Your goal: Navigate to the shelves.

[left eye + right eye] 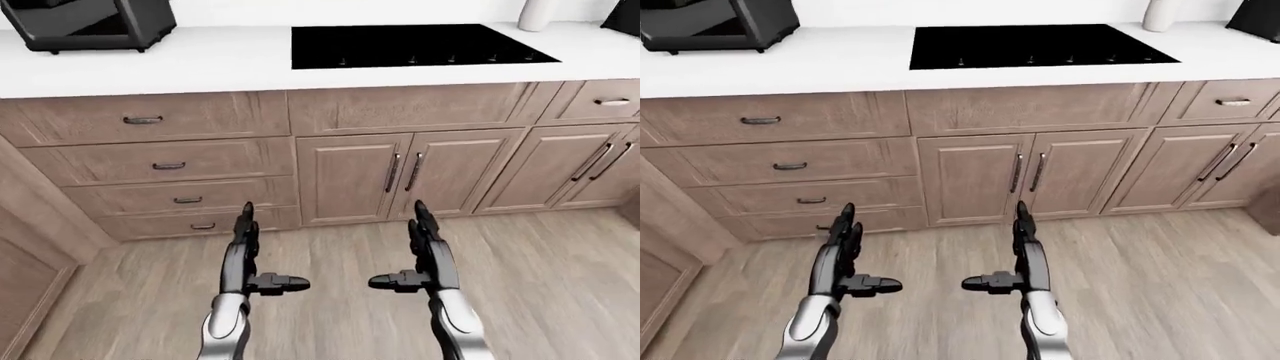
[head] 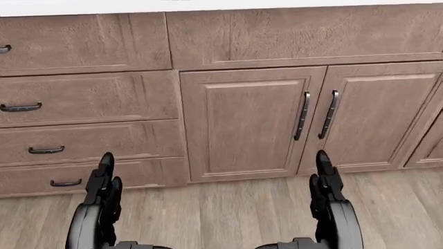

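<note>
No shelves show in any of the three views, so their place relative to the fingers cannot be told. The robot faces a run of wooden base cabinets under a white countertop [image 1: 220, 64]. A black cooktop [image 1: 420, 45] is set flat into the countertop toward the right of the left-eye view, and a dark appliance [image 1: 90, 22] stands on the countertop at the far left. A pale upright object [image 1: 540, 13] stands at the countertop's far right, cut off by the top edge. Below the countertop, a stack of drawers [image 1: 165, 161] with dark handles fills the left part, and a pair of cabinet doors [image 1: 405, 176] with upright bar handles sits under the cooktop. More doors and a drawer run off to the right. Both hands hang over the plank floor [image 1: 560, 285], near the robot and apart from the cabinets. The left hand [image 1: 248, 259] and the right hand [image 1: 425, 259] each hold nothing, fingers stretched straight toward the cabinets and thumbs jutting inward toward each other, well apart.
</note>
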Tool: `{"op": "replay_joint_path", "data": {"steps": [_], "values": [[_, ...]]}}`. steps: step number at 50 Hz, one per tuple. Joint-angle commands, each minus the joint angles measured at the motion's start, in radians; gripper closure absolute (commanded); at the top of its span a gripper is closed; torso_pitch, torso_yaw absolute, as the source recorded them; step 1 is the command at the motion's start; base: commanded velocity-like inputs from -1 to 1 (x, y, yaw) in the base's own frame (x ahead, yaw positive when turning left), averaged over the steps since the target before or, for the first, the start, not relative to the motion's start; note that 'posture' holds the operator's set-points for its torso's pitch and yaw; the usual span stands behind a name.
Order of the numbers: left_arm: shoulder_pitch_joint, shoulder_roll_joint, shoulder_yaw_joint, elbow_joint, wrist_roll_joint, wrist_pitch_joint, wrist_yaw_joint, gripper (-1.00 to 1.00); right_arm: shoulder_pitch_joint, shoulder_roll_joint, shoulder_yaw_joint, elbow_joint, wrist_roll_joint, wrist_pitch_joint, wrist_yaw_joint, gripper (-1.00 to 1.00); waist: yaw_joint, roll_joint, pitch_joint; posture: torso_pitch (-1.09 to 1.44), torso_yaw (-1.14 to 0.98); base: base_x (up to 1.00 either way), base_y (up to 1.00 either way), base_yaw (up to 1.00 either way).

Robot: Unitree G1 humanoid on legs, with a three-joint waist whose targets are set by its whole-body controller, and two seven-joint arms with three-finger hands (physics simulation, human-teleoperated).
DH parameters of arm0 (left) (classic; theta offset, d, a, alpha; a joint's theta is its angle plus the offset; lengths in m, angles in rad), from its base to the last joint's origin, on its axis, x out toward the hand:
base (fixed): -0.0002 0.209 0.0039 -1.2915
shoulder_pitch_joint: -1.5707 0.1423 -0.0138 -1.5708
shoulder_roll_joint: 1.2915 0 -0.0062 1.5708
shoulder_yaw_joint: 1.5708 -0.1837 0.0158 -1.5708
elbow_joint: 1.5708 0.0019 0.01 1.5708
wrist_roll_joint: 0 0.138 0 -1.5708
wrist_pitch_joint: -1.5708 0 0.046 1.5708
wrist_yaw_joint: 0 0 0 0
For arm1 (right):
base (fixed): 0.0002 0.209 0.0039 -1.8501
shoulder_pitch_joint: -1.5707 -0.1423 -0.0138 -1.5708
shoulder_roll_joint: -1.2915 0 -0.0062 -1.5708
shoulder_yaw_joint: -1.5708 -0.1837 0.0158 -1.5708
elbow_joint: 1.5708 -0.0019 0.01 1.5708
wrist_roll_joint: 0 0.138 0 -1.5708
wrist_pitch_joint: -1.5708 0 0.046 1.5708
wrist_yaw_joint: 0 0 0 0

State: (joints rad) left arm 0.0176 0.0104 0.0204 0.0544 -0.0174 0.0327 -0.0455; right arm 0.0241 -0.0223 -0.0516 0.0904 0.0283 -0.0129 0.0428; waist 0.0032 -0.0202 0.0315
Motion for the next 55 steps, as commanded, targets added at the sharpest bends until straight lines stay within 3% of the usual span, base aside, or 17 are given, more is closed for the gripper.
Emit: {"op": "replay_joint_path", "data": {"steps": [1, 7, 10, 11, 15, 18, 23, 25, 31, 35, 37, 38, 40, 45, 47, 49, 55], "values": [[-0.02, 0.009, 0.018, -0.05, -0.001, -0.034, 0.008, -1.0, -0.027, 0.004, 0.015, -0.037, 0.002, -0.039, 0.009, -1.0, 0.007, 0.007, -0.013, 0.0, 0.0, 0.0, -0.38, 0.0], [-0.02, 0.009, 0.018, -0.05, -0.001, -0.034, 0.008, -1.0, -0.023, 0.005, 0.016, -0.048, 0.001, -0.031, 0.008, -1.0, 0.011, 0.055, -0.004, 0.0, 0.0, 0.0, -0.37, 0.0], [-0.02, 0.009, 0.018, -0.05, -0.001, -0.034, 0.008, -1.0, -0.029, 0.004, 0.015, -0.033, 0.002, -0.04, 0.009, -1.0, 0.012, 0.112, -0.016, 0.0, 0.0, 0.0, -0.37, 0.0], [-0.02, 0.009, 0.018, -0.05, -0.001, -0.034, 0.008, -1.0, -0.024, 0.004, 0.016, -0.045, 0.001, -0.034, 0.008, -1.0, 0.022, 0.066, -0.007, 0.0, 0.0, 0.0, -0.38, 0.0], [-0.02, 0.009, 0.018, -0.05, -0.001, -0.034, 0.008, -1.0, -0.024, 0.004, 0.016, -0.045, 0.001, -0.033, 0.008, -1.0, 0.018, 0.082, -0.025, 0.0, 0.0, 0.0, -0.36, 0.0], [-0.02, 0.009, 0.018, -0.05, -0.001, -0.034, 0.008, -1.0, -0.021, 0.005, 0.017, -0.053, 0.001, -0.028, 0.008, -1.0, 0.019, 0.052, -0.016, 0.0, 0.0, 0.0, -0.37, 0.0], [-0.02, 0.009, 0.018, -0.05, -0.001, -0.034, 0.008, -1.0, -0.021, 0.005, 0.015, -0.051, 0.002, -0.029, 0.008, -1.0, 0.014, -0.06, -0.044, 0.0, 0.0, 0.0, -0.37, 0.0], [-0.02, 0.009, 0.018, -0.05, -0.001, -0.034, 0.008, -1.0, -0.02, 0.005, 0.015, -0.057, 0.003, -0.024, 0.006, -1.0, 0.004, -0.033, -0.013, 0.0, 0.0, 0.0, -0.36, 0.0], [-0.02, 0.009, 0.018, -0.05, -0.001, -0.034, 0.008, -1.0, -0.024, 0.005, 0.013, -0.05, 0.004, -0.024, 0.004, -1.0, 0.01, 0.027, -0.003, 0.0, 0.0, 0.0, -0.36, 0.0], [-0.02, 0.009, 0.018, -0.05, -0.001, -0.034, 0.008, -1.0, -0.031, 0.004, 0.011, -0.041, 0.006, -0.025, 0.002, -1.0, 0.013, 0.072, -0.001, 0.0, 0.0, 0.0, -0.37, 0.0], [-0.02, 0.009, 0.018, -0.05, -0.001, -0.034, 0.008, -1.0, -0.032, 0.004, 0.011, -0.037, 0.006, -0.027, 0.003, -1.0, 0.017, 0.124, -0.02, 0.0, 0.0, 0.0, -0.37, 0.0], [-0.02, 0.009, 0.018, -0.05, -0.001, -0.034, 0.008, -1.0, -0.035, 0.003, 0.011, -0.031, 0.006, -0.031, 0.004, -1.0, 0.029, 0.071, -0.004, 0.0, 0.0, 0.0, -0.37, 0.0], [-0.02, 0.009, 0.018, -0.05, -0.001, -0.034, 0.008, -1.0, -0.037, 0.003, 0.01, -0.024, 0.006, -0.037, 0.004, -1.0, 0.021, 0.092, -0.016, 0.0, 0.0, 0.0, -0.36, 0.0], [-0.02, 0.009, 0.018, -0.05, -0.001, -0.034, 0.008, -1.0, -0.032, 0.002, 0.013, -0.033, 0.004, -0.033, 0.006, -1.0, 0.02, 0.053, -0.014, 0.0, 0.0, 0.0, -0.37, 0.0], [-0.02, 0.009, 0.018, -0.05, -0.001, -0.034, 0.008, -1.0, -0.028, 0.002, 0.015, -0.043, 0.004, -0.027, 0.007, -1.0, 0.02, 0.018, -0.013, 0.0, 0.0, 0.0, -0.37, 0.0], [-0.02, 0.009, 0.018, -0.05, -0.001, -0.034, 0.008, -1.0, -0.028, 0.002, 0.014, -0.04, 0.003, -0.03, 0.008, -1.0, 0.016, -0.055, -0.031, 0.0, 0.0, 0.0, -0.36, 0.0], [-0.02, 0.009, 0.018, -0.05, -0.001, -0.034, 0.008, -1.0, -0.024, 0.003, 0.016, -0.045, 0.001, -0.031, 0.008, -1.0, 0.006, 0.0, -0.013, 0.0, 0.0, 0.0, -0.37, 0.0]]}}
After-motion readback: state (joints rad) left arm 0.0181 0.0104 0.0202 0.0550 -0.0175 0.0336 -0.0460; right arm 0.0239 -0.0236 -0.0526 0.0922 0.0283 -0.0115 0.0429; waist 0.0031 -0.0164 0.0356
